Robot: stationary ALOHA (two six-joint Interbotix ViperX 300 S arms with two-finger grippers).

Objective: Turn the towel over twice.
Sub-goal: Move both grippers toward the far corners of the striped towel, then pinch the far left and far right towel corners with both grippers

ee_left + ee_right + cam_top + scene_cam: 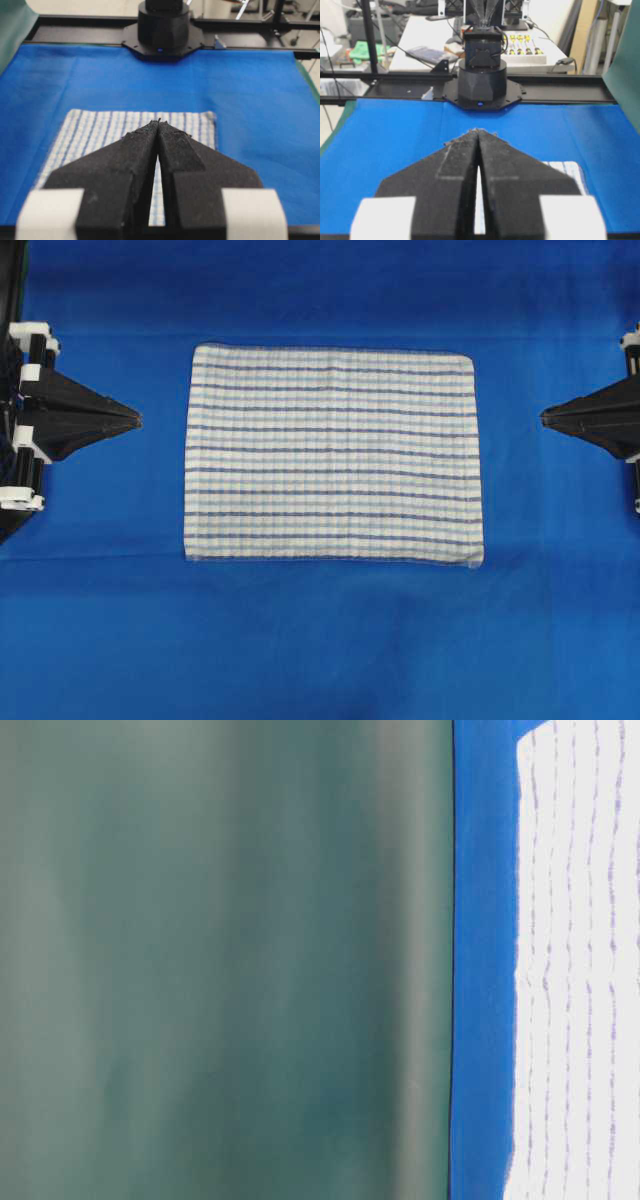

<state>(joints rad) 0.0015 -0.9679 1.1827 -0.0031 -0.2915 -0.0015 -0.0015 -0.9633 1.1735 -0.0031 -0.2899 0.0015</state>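
Right up against the left wrist lens, the left gripper [158,121] has its black jaws pressed together to a point, empty, hanging over the blue sheet beside the towel [100,132]. Same story on the other side: the right gripper [478,131] is pinched closed with nothing in it, and past its right finger just a corner of striped cloth peeks out. From overhead we get the full layout, the towel [333,454] spread flat in the middle of the blue table sheet [320,640], left gripper [137,420] off its left edge, right gripper [543,418] off its right edge, both clear of the fabric. The overhead cuts both arms off at the frame edges. Each wrist view adds the opposite arm's black base [162,30] at the far end of the sheet. At table level, the towel [580,970] runs out of frame, stripes sharp, beside a soft green backdrop [220,960].
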